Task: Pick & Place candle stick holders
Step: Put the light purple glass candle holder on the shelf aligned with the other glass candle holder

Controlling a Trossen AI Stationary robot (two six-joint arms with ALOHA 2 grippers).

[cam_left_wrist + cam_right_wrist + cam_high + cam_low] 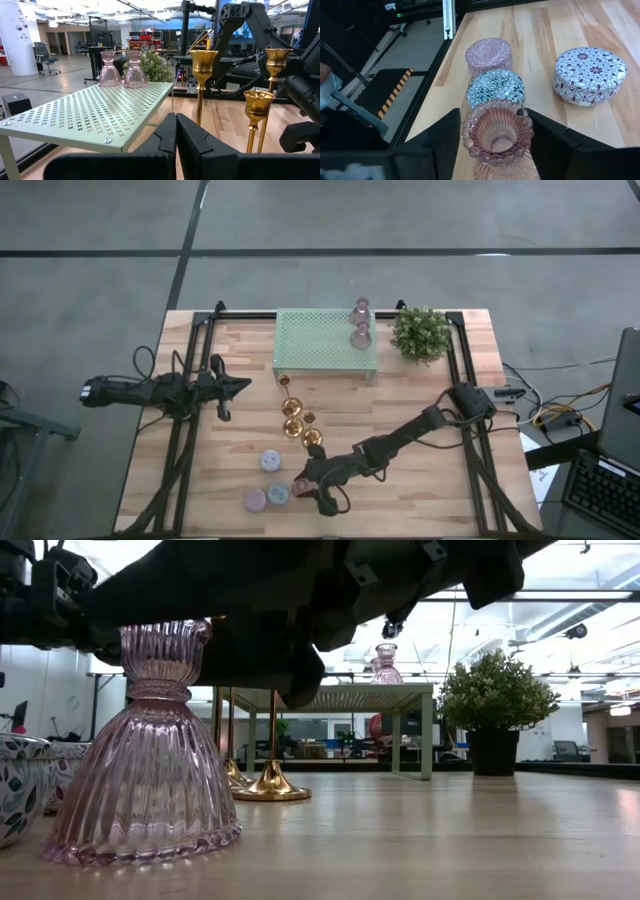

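A pinkish clear glass holder stands on the table near its front edge, also seen in the high view and the low view. My right gripper is closing on its upper cup. Two more pink glass holders stand on the mint-green perforated stand. Several gold holders stand at mid-table. Three squat round pastel holders sit beside the one at my right gripper. My left gripper is shut and empty, at the left, pointing toward the stand. My right gripper has the glass holder's ribbed upper cup between its two fingers, one on each side. The fingers come slanting down from the table's right side. The holder stands upright with its flared base on the table.
A small bushy green plant stands at the far right, beside the stand. Black frame rails run along both table sides. The round holders lie close to my right gripper. Bare wood lies at the near right.
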